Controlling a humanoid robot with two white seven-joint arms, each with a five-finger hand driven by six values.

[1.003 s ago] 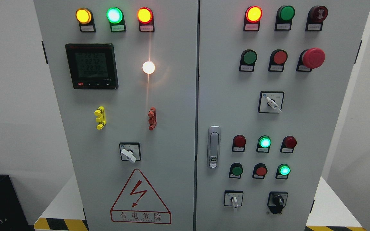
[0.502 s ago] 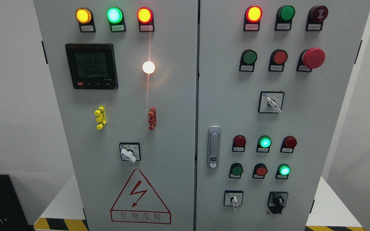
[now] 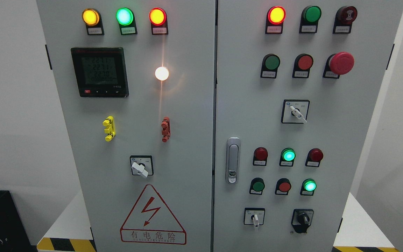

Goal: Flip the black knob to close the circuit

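Note:
The black knob (image 3: pixel 304 219) sits at the lower right of the grey cabinet's right door (image 3: pixel 327 140), on a black base plate, its grip standing about upright. To its left is a small white selector switch (image 3: pixel 255 218) pointing down. Neither of my hands shows anywhere in the head view.
Above the knob are rows of red and green buttons, two lit green (image 3: pixel 288 155). A red mushroom stop button (image 3: pixel 341 63) juts out at the upper right. A silver door handle (image 3: pixel 233 160) stands by the centre seam. The left door carries a meter (image 3: pixel 99 71) and a white selector (image 3: pixel 140 168).

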